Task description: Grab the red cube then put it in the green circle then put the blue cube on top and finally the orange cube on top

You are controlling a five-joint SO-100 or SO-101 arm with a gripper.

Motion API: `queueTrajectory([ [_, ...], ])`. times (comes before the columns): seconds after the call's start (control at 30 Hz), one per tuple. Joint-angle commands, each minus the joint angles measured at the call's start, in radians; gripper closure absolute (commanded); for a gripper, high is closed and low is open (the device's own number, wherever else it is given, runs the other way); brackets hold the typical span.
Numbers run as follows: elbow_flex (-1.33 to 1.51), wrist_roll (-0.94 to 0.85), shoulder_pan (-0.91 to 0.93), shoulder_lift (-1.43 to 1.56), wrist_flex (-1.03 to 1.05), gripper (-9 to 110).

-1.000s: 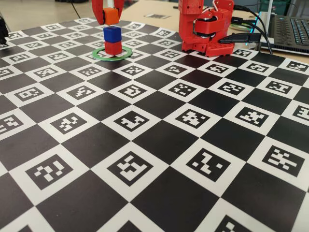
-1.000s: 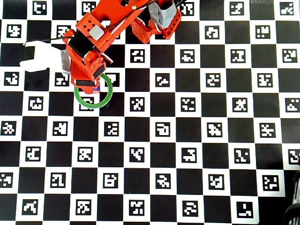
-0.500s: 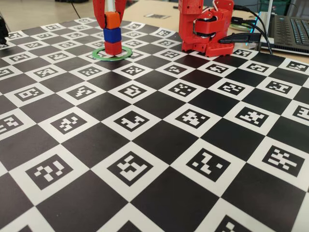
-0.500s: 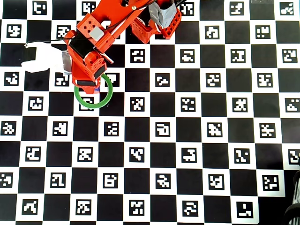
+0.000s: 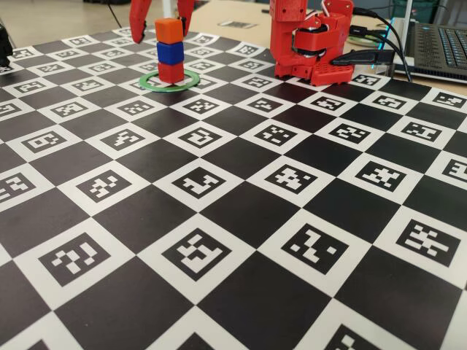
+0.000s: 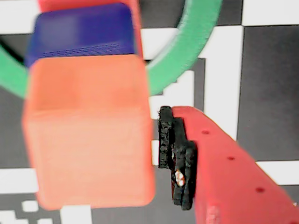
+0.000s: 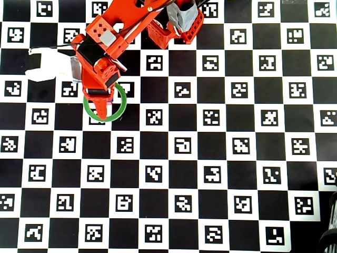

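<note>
1. Stack stands upright, long axis vertical, inside the green circle (image 5: 169, 82): red cube (image 5: 171, 71) at bottom, blue cube (image 5: 170, 52) in middle, orange cube (image 5: 168, 30) on top.
2. Gripper (image 5: 162, 11) straddles the orange cube, fingers spread, a gap visible beside one finger (image 6: 224, 172) in wrist view.
3. Checkered marker board (image 5: 241, 211) underneath.

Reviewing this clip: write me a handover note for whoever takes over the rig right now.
Gripper: open, fingers either side of the orange cube, a gap visible at the pad in the wrist view.
Stack: red cube inside the green circle, blue cube on it, orange on top.
Done: all three placed.
Left: lift the arm clear without nudging the stack.
</note>
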Motion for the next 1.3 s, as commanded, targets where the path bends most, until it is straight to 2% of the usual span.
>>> queueTrajectory([
  [0.0, -0.179, 0.015, 0.011, 0.098, 0.080, 54],
  [0.2, -0.383, 0.149, -0.049, 0.083, 0.156, 55],
  [0.4, -0.445, 0.465, -0.242, 0.092, 0.138, 59],
  [0.6, -0.370, 0.804, -0.471, 0.092, 0.006, 76],
  [0.73, -0.198, 0.888, -0.629, 0.141, -0.178, 85],
  [0.93, 0.215, 0.805, -0.761, 0.330, -0.580, 107],
  [1.03, 0.410, 0.675, -0.784, 0.422, -0.752, 107],
  [1.17, 0.640, 0.367, -0.801, 0.528, -0.934, 107],
  [1.27, 0.729, 0.230, -0.785, 0.592, -0.991, 107],
])
